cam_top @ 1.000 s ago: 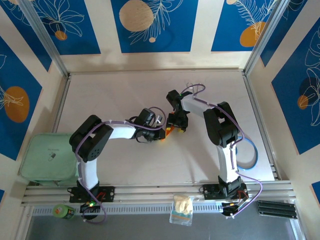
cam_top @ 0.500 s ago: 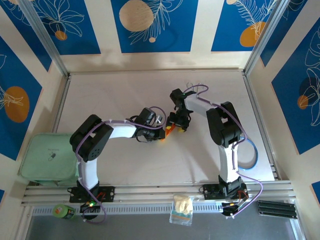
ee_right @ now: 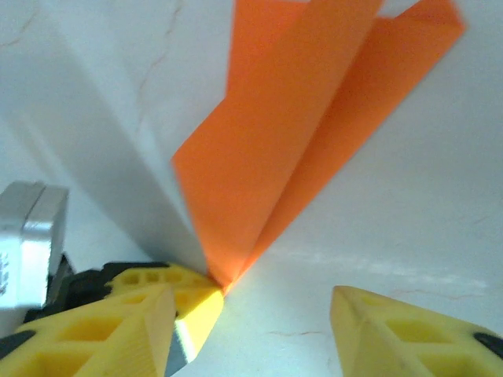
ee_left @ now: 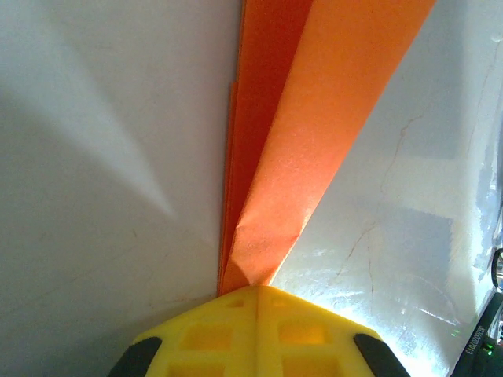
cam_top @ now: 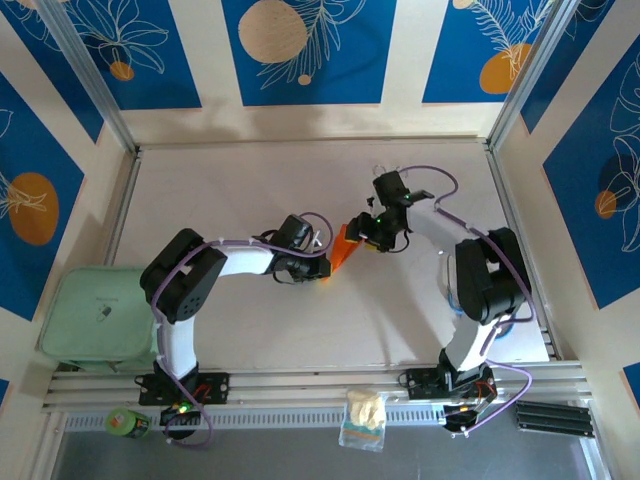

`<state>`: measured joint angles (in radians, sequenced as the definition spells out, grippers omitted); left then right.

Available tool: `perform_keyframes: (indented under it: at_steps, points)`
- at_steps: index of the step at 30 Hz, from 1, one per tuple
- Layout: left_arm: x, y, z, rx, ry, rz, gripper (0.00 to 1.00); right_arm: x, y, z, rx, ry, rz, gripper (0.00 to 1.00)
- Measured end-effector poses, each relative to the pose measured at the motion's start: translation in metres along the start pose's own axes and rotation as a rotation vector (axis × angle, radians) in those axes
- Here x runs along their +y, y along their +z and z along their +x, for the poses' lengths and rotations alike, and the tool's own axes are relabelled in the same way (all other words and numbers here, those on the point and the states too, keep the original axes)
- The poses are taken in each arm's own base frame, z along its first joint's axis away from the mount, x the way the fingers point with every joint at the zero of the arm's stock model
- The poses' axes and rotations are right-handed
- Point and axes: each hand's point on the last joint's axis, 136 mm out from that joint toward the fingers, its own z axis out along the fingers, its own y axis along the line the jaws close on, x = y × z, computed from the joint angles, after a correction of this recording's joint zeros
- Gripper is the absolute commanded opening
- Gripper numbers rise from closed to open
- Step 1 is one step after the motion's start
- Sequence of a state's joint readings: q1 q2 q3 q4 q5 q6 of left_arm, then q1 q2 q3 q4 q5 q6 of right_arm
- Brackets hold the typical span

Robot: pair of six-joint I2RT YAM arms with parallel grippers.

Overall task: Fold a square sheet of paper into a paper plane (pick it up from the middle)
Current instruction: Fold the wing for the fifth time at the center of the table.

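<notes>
Paper plane (ee_left: 291,133) in left claw (ee_left: 258,289), right claw (ee_right: 255,310) wide

Bright, even light overhead — soft shadows on table (cam_top: 250,330); wrist views glary, close foreground blurred.

The bright orange paper plane (cam_top: 343,247) is thin paper folded into a narrow dart with long straight creases, near the middle of the pale table (cam_top: 240,190). Its pointed near end is pinched between the closed yellow pads of the left gripper (ee_left: 255,294), and it widens toward the far right. Several layers stack along the centre crease. One lighter flap is slightly crumpled near the tip, and two wings fan apart at the wide end.
</notes>
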<state>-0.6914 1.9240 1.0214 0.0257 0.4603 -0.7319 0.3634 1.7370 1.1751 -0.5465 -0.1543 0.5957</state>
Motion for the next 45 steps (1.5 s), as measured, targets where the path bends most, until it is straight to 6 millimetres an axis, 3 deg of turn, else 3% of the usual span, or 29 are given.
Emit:
perform_keyframes:
  at_steps: [3, 9, 16, 40, 45]
  points:
    - [0.000, 0.000, 0.000, 0.002, -0.001, -0.001, 0.03, 0.010, 0.009, 0.008, 0.011, -0.035, -0.062, 0.27]
    - [0.000, 0.000, 0.000, 0.004, -0.002, -0.001, 0.02, 0.027, 0.029, 0.013, 0.040, -0.053, -0.135, 0.13]
    - [0.000, 0.000, 0.000, 0.004, -0.002, 0.000, 0.02, 0.018, 0.054, 0.019, 0.086, -0.031, -0.121, 0.12]
    - [0.000, 0.000, 0.000, 0.004, -0.002, 0.000, 0.02, 0.006, 0.076, 0.006, 0.100, -0.049, -0.095, 0.11]
    - [-0.002, -0.001, -0.001, -0.001, 0.001, 0.005, 0.06, 0.006, 0.078, 0.008, 0.105, -0.054, -0.106, 0.11]
